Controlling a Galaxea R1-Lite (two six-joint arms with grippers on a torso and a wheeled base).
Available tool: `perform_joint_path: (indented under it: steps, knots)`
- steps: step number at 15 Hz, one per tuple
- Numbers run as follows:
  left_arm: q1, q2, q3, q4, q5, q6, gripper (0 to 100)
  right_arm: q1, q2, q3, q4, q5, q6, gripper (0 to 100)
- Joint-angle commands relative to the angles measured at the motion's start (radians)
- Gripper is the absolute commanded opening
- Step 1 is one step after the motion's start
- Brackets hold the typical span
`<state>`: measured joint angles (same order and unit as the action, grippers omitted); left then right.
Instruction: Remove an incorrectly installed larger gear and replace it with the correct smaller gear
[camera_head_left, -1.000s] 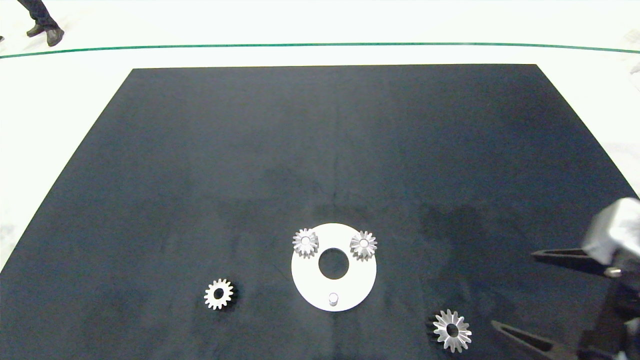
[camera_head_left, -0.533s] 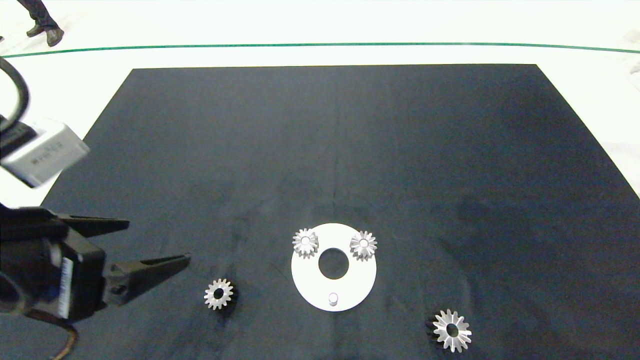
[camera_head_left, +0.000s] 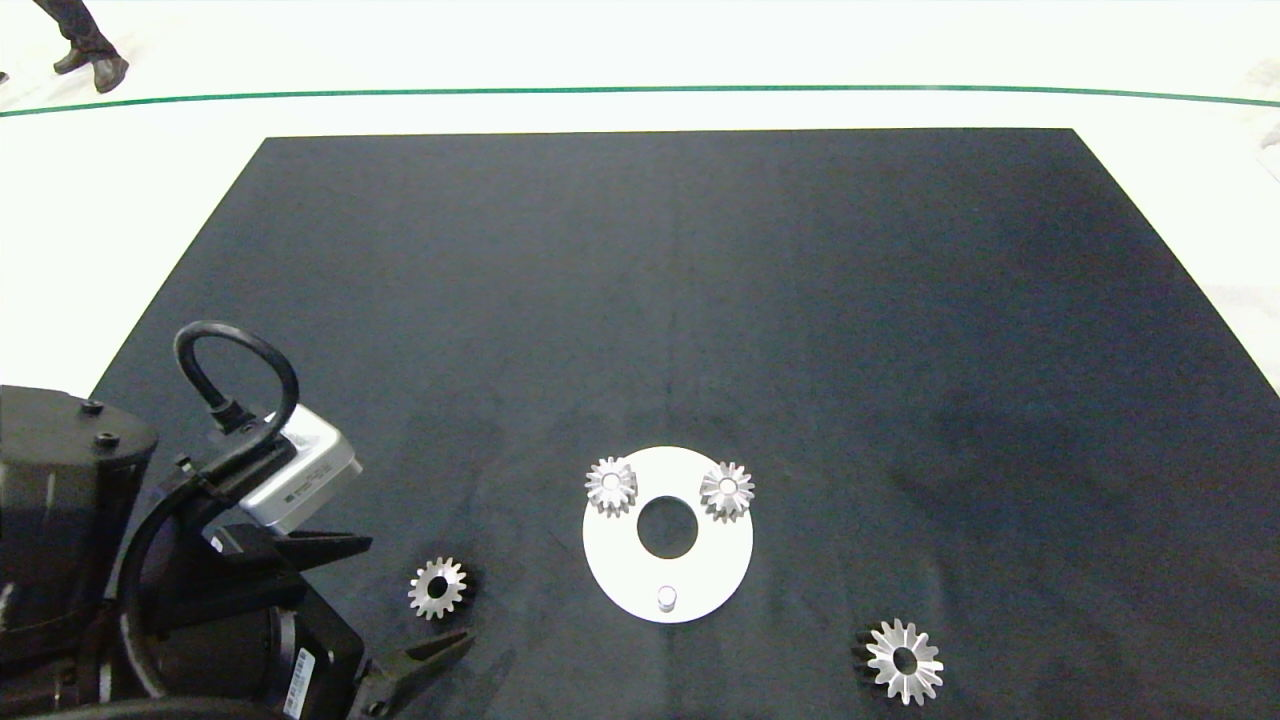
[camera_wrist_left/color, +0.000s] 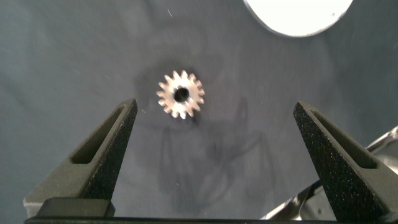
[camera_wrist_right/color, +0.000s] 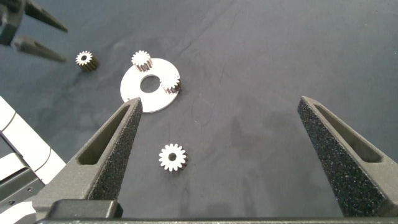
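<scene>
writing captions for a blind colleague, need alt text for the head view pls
The left gripper, fingers open, sits beside the smaller gear on a black mat. To the right lies a white disc carrying two small grey gears and an empty peg, with the larger gear loose on the mat further right.

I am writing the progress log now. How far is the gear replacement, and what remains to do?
Removal looks done: the larger gear lies on the black mat, off the white disc, whose near peg is bare. In hand: the left gripper, open, is beside the smaller gear, not touching it. Left: grasp that gear and seat it on the peg. The right gripper is open, away from the parts.
</scene>
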<state>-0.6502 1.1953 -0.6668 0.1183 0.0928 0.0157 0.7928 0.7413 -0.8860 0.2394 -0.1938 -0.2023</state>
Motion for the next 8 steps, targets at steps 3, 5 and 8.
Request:
perform_joint_path:
  steps: [3,5,8]
  knots:
    - [0.006,0.087,0.000,-0.002,0.004,0.052,100,0.002,0.004,0.004,0.001,-0.001,-0.011,100]
    - [0.003,0.113,-0.002,-0.003,0.012,0.070,100,0.002,0.001,0.004,0.001,-0.001,-0.011,100]
    - [0.003,0.173,-0.007,-0.008,0.061,0.104,100,0.002,0.000,0.004,0.003,-0.001,-0.011,100]
